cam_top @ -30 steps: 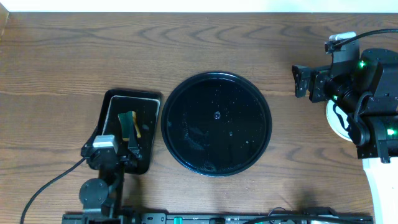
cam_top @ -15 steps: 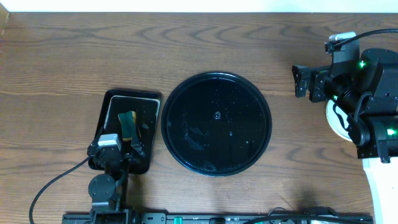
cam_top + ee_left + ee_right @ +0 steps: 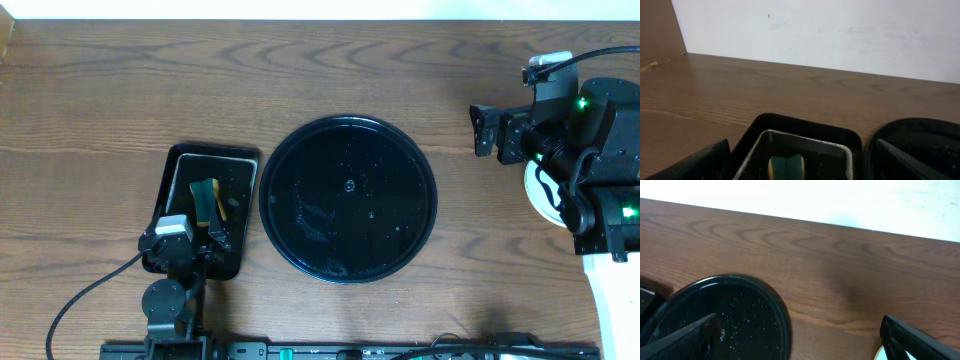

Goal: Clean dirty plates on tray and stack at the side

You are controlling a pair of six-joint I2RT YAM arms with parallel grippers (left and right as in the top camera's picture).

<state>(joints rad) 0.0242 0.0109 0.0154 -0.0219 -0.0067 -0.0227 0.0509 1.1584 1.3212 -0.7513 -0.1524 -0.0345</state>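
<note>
Brown wood-grain table point(image 3: 150, 90), white wall point(image 3: 840, 30) behind; tray point(image 3: 300, 160) ctr.

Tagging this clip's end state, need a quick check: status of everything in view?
tray: empty, speckled with droplets
plates: off the tray, mostly hidden under right arm
sponge: in the rectangular tray, not gripped
left gripper: open, empty, above the rectangular tray
right gripper: open, empty
</note>
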